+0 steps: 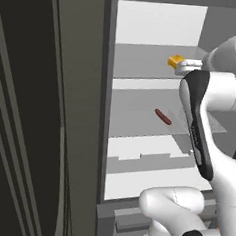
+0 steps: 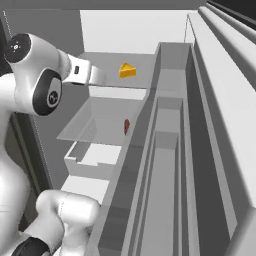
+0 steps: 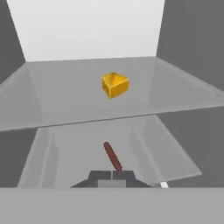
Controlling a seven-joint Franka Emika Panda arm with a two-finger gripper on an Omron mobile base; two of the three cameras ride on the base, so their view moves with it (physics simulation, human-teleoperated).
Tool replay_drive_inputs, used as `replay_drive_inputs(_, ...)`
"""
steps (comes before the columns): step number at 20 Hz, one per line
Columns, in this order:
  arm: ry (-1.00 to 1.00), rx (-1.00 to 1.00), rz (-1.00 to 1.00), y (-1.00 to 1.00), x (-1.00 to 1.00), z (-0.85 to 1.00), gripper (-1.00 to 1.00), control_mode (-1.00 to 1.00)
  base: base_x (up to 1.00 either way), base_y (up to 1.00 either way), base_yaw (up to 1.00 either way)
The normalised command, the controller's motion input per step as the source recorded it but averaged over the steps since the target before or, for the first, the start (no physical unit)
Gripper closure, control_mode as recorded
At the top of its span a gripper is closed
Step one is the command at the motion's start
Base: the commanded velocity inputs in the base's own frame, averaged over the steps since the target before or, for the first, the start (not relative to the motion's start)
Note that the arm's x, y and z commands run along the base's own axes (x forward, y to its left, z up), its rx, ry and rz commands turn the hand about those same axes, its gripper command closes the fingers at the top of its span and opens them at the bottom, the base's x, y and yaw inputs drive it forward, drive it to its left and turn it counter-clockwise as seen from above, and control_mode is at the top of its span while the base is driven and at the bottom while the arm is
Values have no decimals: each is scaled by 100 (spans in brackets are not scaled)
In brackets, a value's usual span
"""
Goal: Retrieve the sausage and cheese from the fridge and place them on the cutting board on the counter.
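The fridge [image 1: 103, 139] stands open. The cheese [image 3: 115, 85] sits on an upper glass shelf [image 3: 52, 100], and the sausage [image 3: 112, 156] lies on the shelf below. The arm [image 1: 200, 121] reaches in at the upper shelf's level, the gripper [image 1: 186, 67] still short of the cheese. I cannot tell how far its fingers are spread; nothing seems held.

i'm looking into a white-walled cavity with a bright back wall [image 3: 87, 26] and grey, shadowed side walls. two glass shelves [image 3: 52, 100] run across it, one above the other, with a white ledge [image 1: 150, 185] lower down. on the left of the left base view a tall dark panel [image 1: 18, 132] with vertical lines stands beside it. in the right base view, grey stepped door bins [image 2: 167, 165] run along the right side.
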Motion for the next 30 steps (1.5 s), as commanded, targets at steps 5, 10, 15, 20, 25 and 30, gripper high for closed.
replay_drive_inputs(5,9,4,-1,-1,69,-16,100,-100,0,0,0)
replay_drive_inputs(10,0,-3,-5,-3,54,-42,100,-100,0,0,0)
replay_drive_inputs(15,-3,-5,-8,-1,4,7,100,-100,0,0,0)
replay_drive_inputs(20,-1,0,-1,0,17,13,-100,-100,0,0,0)
replay_drive_inputs(25,0,0,0,-5,30,0,-100,-100,0,0,0)
replay_drive_inputs(30,0,-1,0,-21,18,0,-100,-100,0,0,0)
